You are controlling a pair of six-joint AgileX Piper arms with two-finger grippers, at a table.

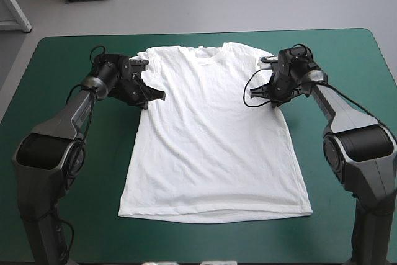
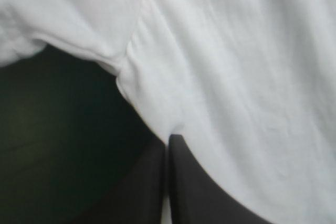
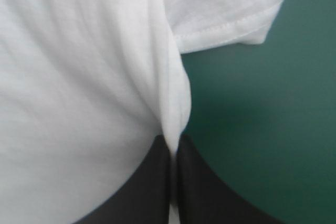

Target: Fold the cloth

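The white T-shirt (image 1: 211,134) lies spread flat on the teal-green table, collar toward the far edge, hem toward the near edge. My left gripper (image 1: 156,95) is at the shirt's left side just below the sleeve, shut on the T-shirt; its wrist view shows the cloth (image 2: 231,66) pinched where the black fingers (image 2: 197,187) meet (image 2: 168,139). My right gripper (image 1: 270,98) is at the shirt's right side below the other sleeve, shut on the T-shirt, with a raised fold of cloth (image 3: 173,103) caught between its fingertips (image 3: 173,141).
Bare teal-green cover (image 1: 56,66) surrounds the shirt on both sides and along the near edge (image 1: 211,240). Each sleeve hem (image 3: 226,30) lies just beyond its gripper.
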